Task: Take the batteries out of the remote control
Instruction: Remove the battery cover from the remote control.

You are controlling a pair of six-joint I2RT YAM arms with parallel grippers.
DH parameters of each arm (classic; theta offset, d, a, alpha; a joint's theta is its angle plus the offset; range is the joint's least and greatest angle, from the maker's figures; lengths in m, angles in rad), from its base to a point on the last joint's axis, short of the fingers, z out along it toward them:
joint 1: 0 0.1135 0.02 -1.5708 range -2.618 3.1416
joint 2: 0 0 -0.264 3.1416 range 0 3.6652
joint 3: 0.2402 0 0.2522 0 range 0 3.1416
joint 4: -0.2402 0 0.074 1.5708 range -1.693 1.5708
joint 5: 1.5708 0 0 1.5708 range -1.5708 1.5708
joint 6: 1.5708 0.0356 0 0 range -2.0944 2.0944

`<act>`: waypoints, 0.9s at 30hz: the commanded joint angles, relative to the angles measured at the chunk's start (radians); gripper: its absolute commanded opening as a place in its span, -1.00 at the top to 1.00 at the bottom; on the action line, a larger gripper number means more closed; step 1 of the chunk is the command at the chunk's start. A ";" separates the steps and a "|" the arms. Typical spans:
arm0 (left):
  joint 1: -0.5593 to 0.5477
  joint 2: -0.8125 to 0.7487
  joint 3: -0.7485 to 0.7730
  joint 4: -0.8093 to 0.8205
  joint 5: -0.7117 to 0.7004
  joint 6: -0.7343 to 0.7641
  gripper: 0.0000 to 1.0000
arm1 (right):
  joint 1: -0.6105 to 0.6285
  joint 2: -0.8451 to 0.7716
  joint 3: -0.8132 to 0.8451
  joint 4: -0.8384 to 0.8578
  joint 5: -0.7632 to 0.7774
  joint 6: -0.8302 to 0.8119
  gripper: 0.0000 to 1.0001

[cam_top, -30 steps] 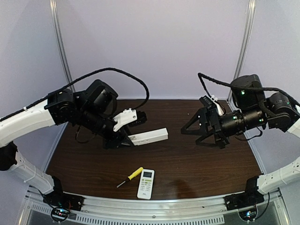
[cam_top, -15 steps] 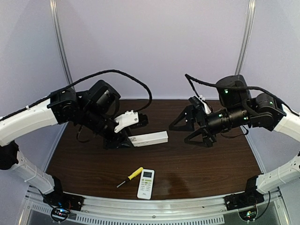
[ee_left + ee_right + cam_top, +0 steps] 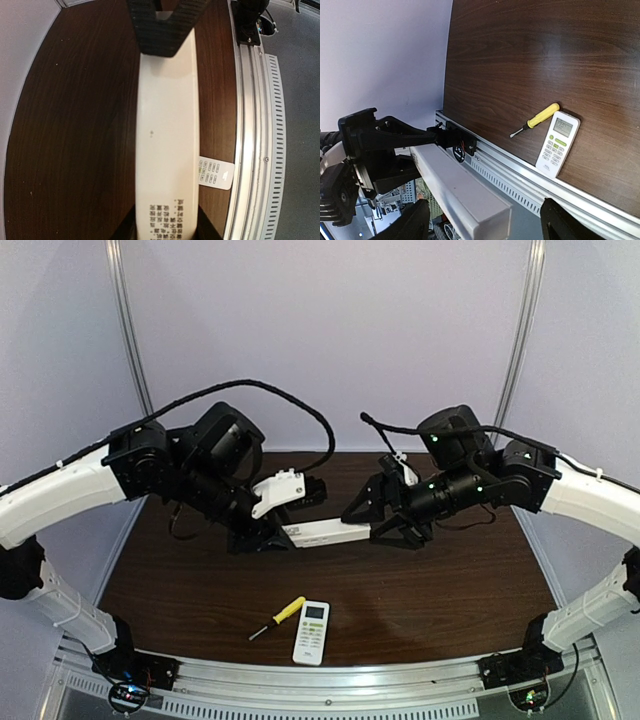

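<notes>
Left claw (image 3: pixel 272 533) is clamped on 1 end of the long white plastic remote control (image 3: pixel 325 532). Right claw (image 3: pixel 375 522), jaws apart, straddles its other end without touching. The batteries are hidden.

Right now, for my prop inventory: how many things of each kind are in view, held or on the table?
Remote controls: 2, a long white plastic remote control and a small white remote control with green buttons
Yellow-handled screwdriver: 1
Total: 3
</notes>
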 commanded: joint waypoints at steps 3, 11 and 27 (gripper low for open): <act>-0.015 0.023 0.037 0.029 -0.017 0.013 1.00 | -0.020 0.032 -0.011 0.050 -0.062 -0.011 -0.33; -0.015 0.033 0.036 0.042 -0.020 0.020 1.00 | -0.026 0.036 -0.030 0.060 -0.117 -0.033 -0.28; -0.015 0.047 0.047 0.059 -0.021 0.036 1.00 | -0.067 -0.003 -0.080 0.066 -0.147 -0.056 0.36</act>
